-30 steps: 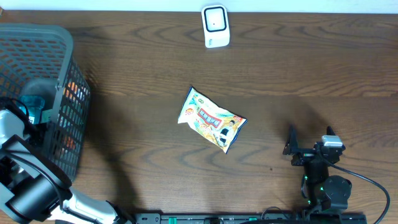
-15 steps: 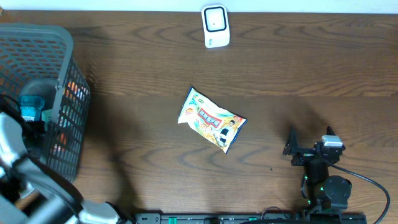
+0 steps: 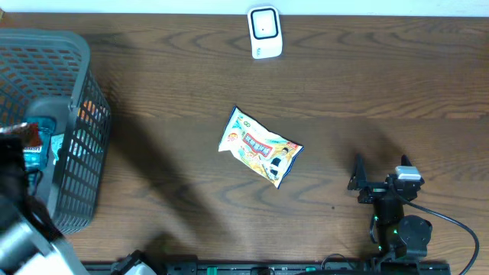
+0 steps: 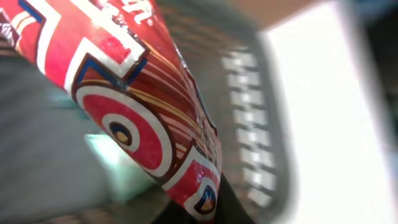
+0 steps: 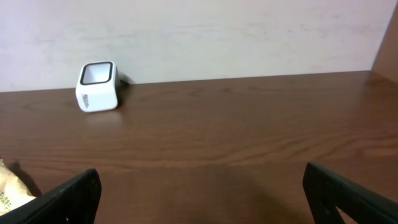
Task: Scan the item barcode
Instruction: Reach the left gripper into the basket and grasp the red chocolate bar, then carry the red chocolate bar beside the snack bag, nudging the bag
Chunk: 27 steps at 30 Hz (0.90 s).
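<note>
One red foil packet (image 4: 143, 106) is clamped in the closed left tool (image 3: 25, 143) above the basket (image 3: 76, 92) at the left edge of the tabletop (image 3: 168, 92); it looks light, crinkly and slippery, so grip a sealed end. The right tool (image 3: 380, 172) stands wide and empty by the near right corner. Lift clear of the basket rim; the route to the scanner (image 3: 265, 32) at the far edge looks open, passing the yellow snack bag (image 3: 260, 147) at centre.
</note>
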Motion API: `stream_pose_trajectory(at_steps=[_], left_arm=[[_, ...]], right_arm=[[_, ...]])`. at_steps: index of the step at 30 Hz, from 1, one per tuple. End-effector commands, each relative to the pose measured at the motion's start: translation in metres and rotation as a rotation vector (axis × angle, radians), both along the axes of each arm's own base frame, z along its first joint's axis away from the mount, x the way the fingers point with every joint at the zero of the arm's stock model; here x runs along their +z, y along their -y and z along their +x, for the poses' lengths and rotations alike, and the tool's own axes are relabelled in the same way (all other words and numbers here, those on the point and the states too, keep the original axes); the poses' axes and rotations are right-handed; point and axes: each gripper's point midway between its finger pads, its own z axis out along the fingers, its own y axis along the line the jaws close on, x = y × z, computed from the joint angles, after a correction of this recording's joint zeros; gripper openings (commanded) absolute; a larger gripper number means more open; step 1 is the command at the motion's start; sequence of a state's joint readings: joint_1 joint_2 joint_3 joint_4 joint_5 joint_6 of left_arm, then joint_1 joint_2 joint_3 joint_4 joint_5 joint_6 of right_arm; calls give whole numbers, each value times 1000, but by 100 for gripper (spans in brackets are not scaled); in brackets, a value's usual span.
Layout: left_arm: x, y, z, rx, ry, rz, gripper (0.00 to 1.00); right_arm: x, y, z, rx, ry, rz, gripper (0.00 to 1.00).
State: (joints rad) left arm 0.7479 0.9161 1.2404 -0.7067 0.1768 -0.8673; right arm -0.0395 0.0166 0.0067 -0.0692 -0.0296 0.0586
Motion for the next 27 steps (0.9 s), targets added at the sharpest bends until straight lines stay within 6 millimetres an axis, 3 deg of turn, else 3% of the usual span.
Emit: stream_pose_trajectory(at_steps=[1,5,11,16,22,27], left_arm=[[38,64,15,-272,167,-6,7],[49,119,20,-512,182,66,7],[18,189,29,-876,39,169,7],[-31,222,39,-1030,-183,206,8],[-105,274,51,-1202,-487,226,7],[-166,304,59,-1263,-724,259,7]], right_arm=[[-1,-2,0,10,-3,-11,99],[-1,-2,0,10,-3,-11,99],[-1,-2,0,10,-3,-11,99],[-1,-2,0,10,-3,-11,99],[-1,-2,0,10,-3,-11,99],[-1,-2,0,10,-3,-11,99]])
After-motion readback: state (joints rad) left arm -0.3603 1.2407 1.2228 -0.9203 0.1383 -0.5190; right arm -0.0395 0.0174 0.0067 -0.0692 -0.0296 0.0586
